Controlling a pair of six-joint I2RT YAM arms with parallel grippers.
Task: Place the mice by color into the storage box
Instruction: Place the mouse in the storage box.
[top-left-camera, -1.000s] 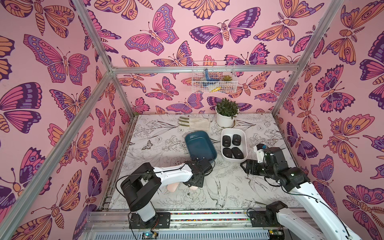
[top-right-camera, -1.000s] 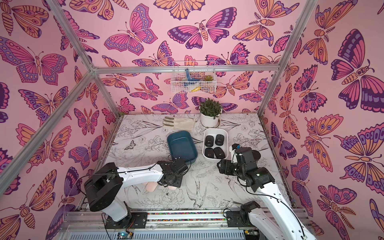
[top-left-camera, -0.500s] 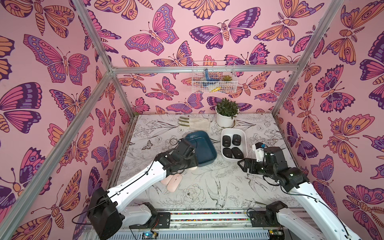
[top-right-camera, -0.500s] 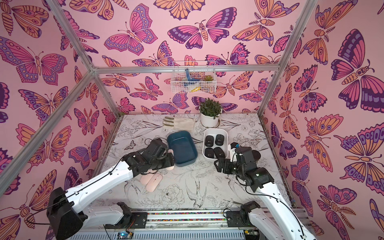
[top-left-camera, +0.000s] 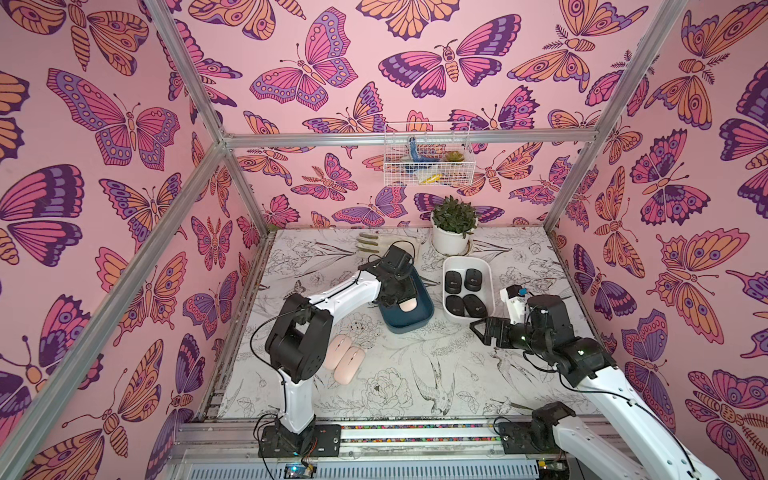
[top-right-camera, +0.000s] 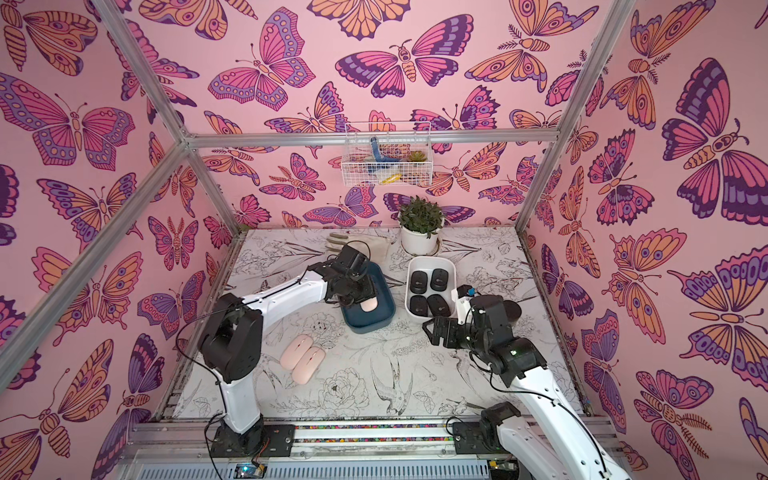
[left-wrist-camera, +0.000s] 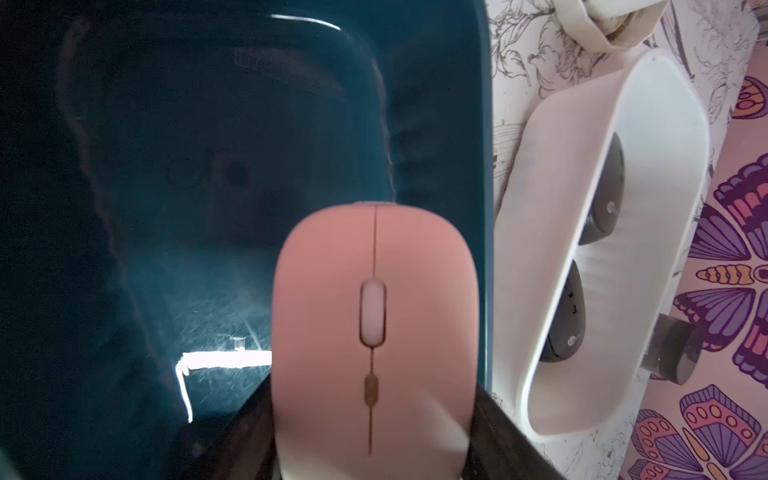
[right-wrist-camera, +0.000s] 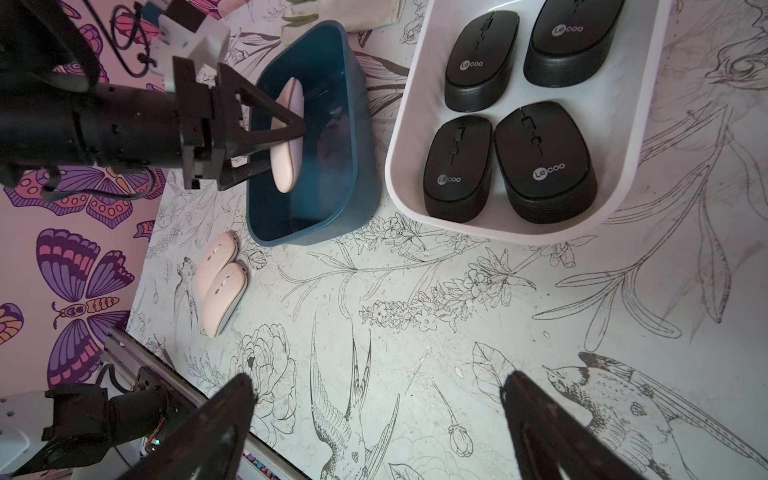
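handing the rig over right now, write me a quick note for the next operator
Left gripper: shut on a pink mouse, held over the blue box, not yet released.
Right gripper: open, empty, over bare table near the white box.
Done: four black mice sit in the white box.
Left: drop this mouse, then move the two pink mice lying side by side on the table.

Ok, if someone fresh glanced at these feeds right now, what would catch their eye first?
Probably the left gripper holding a pink mouse over the dark blue bin, near the table's middle. Next, the white tray beside that bin, packed with four black mice. Then two more pink mice lying side by side on the table by the left arm's base.
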